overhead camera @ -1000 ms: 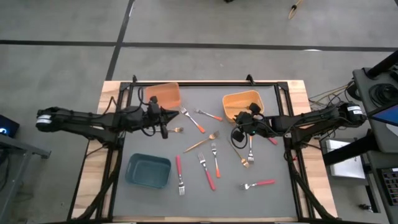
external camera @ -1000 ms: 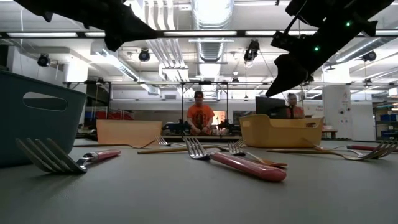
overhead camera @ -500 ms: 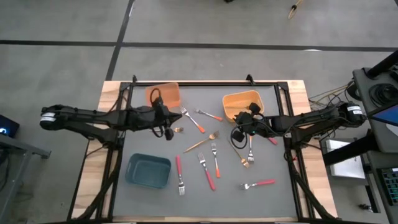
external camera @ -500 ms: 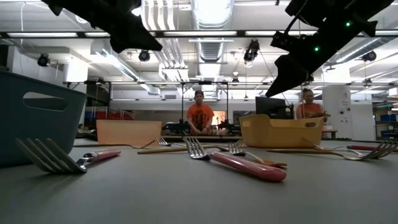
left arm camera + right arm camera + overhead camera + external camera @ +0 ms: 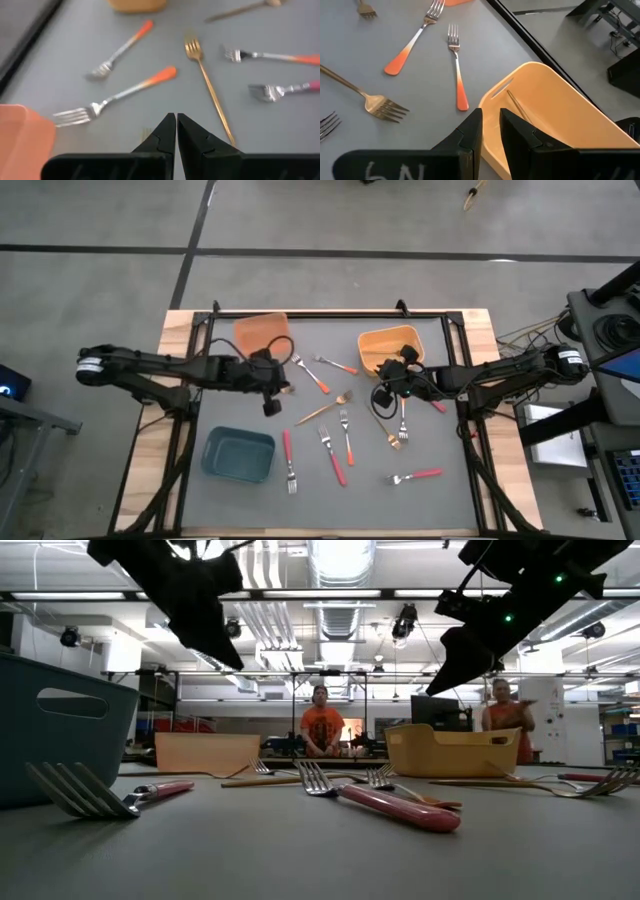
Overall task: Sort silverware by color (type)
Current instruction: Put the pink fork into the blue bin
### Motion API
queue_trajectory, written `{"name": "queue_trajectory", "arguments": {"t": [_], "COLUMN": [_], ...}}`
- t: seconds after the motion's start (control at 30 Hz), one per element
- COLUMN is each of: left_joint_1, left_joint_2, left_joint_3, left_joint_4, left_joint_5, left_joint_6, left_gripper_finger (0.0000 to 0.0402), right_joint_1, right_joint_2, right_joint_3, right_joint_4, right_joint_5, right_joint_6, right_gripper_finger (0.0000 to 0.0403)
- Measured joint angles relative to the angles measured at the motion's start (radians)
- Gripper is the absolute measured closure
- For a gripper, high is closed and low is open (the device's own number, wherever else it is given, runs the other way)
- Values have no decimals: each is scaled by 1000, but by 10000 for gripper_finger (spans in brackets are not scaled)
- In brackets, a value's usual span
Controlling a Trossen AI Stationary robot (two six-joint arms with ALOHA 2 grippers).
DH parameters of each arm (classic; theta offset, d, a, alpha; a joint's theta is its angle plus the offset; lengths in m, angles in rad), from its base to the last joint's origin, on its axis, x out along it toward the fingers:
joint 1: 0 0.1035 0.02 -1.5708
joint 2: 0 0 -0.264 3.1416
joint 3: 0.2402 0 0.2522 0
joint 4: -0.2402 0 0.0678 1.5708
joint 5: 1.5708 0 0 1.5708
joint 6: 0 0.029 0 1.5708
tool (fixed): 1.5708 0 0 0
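Note:
Several forks lie flat on the grey mat: orange-handled ones (image 5: pixel 313 376) (image 5: pixel 132 89), red-handled ones (image 5: pixel 333 459) (image 5: pixel 395 808) and gold ones (image 5: pixel 323 411) (image 5: pixel 210 89). My left gripper (image 5: pixel 270 406) (image 5: pixel 176 126) hangs shut above the mat. It is tipped downward, just beyond a small gold fork (image 5: pixel 284 390), and holds nothing. My right gripper (image 5: pixel 381 394) (image 5: pixel 490 127) hovers slightly open and empty at the near corner of the yellow-orange bin (image 5: pixel 555 120). A gold fork (image 5: pixel 516 107) lies inside that bin.
An orange bin (image 5: pixel 262 331) stands at the far left and a teal bin (image 5: pixel 239 456) at the near left. A black rail (image 5: pixel 300 314) frames the mat. Two people (image 5: pixel 322 730) (image 5: pixel 508 720) are in the room beyond the far edge.
My left gripper has sunk. It has tipped from nearly level to pointing steeply down, and it has stayed shut. My right arm has kept still. No fork has moved.

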Motion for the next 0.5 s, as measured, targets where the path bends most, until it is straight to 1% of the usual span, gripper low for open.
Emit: {"name": "queue_trajectory", "arguments": {"t": [0.17,0.5], "left_joint_1": [0,0], "left_joint_2": [72,183], "left_joint_3": [32,47], "left_joint_4": [-68,-179], "left_joint_5": [64,67], "left_joint_6": [0,2], "left_gripper_finger": [402,402], "right_joint_1": [0,0], "right_joint_2": [0,0], "right_joint_3": [0,0], "right_joint_4": [0,0], "right_joint_5": [2,2], "right_joint_6": [-10,-17], "right_gripper_finger": [344,344]}}
